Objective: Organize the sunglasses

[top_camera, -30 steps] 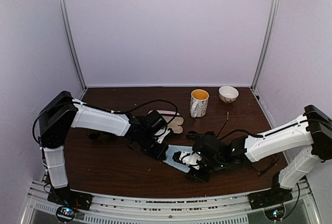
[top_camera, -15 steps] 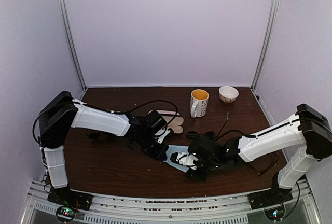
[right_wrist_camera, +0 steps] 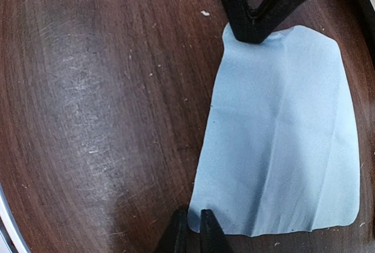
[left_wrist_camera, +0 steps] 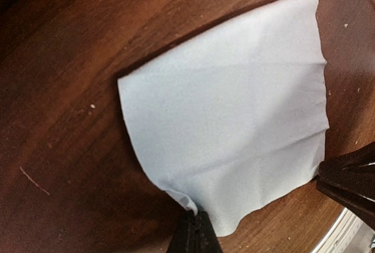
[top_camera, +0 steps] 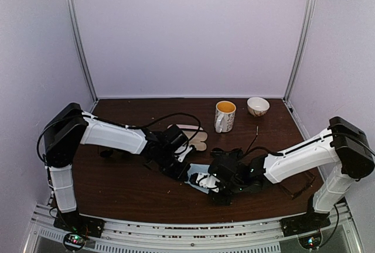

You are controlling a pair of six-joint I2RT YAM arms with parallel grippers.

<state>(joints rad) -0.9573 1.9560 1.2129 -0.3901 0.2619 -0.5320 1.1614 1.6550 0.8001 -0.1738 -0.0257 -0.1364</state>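
Left gripper is clenched on a corner of the light-blue cloth spread on the surface. Right gripper is set at the cloth's opposite end, fingers nearly together; a grasp cannot be told. Thin-framed sunglasses are seen far right, beside the right arm.

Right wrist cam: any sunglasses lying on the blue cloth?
No: nothing lies on the light-blue cloth; the left gripper and right gripper only meet its edges.

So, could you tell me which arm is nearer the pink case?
Left: the left arm has its wrist right beside the pink case; the right arm is farther off, by the blue cloth.
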